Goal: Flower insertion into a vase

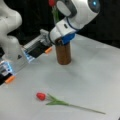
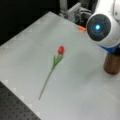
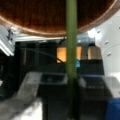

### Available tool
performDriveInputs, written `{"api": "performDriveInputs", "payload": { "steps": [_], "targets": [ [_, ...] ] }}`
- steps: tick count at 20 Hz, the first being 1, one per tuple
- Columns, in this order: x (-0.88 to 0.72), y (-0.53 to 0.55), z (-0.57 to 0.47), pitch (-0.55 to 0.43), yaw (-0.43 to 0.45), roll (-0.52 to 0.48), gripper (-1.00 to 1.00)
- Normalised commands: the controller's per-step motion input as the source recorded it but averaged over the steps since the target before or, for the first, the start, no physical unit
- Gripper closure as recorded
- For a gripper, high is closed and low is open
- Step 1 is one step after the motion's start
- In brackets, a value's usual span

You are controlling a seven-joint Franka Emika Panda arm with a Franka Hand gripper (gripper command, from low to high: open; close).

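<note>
**Tulip over the vase, second one flat on the table**

Vase (image 1: 63,53) stands upright near the back of the table (image 1: 95,75), long axis vertical, opening up. In the wrist view its brown rim (image 3: 50,32) fills the top of the frame and a green stem (image 3: 71,50) runs straight into it, dead vertical. The fingers (image 3: 72,95) look clamped on that stem, one on each side. In a front view the held tulip's red head (image 1: 52,2) pokes up above the wrist, stem heading down toward the vase.

A second tulip (image 1: 65,101) lies flat on the table well apart from the vase, head toward a front view's left, stem trailing right. It shows too in a front view (image 2: 53,67), head up, stem running down-left.

Table is plain light grey, black backdrop behind, perforated black board (image 2: 15,107) at the near corner.

Arm (image 1: 77,15) reaches over the vase and covers its top in both front views; the blue-lit joint (image 2: 98,27) sits higher and off to one side of it.
</note>
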Motion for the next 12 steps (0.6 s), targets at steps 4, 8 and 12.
{"api": "performDriveInputs", "payload": {
  "steps": [4, 8, 12],
  "targets": [
    [0.35, -0.08, -0.06, 0.056, 0.055, -0.025, 1.00],
    [0.31, -0.04, -0.06, 0.082, 0.079, -0.027, 1.00],
    [0.24, 0.03, -0.04, 0.088, 0.088, -0.032, 1.00]
  ]
}}
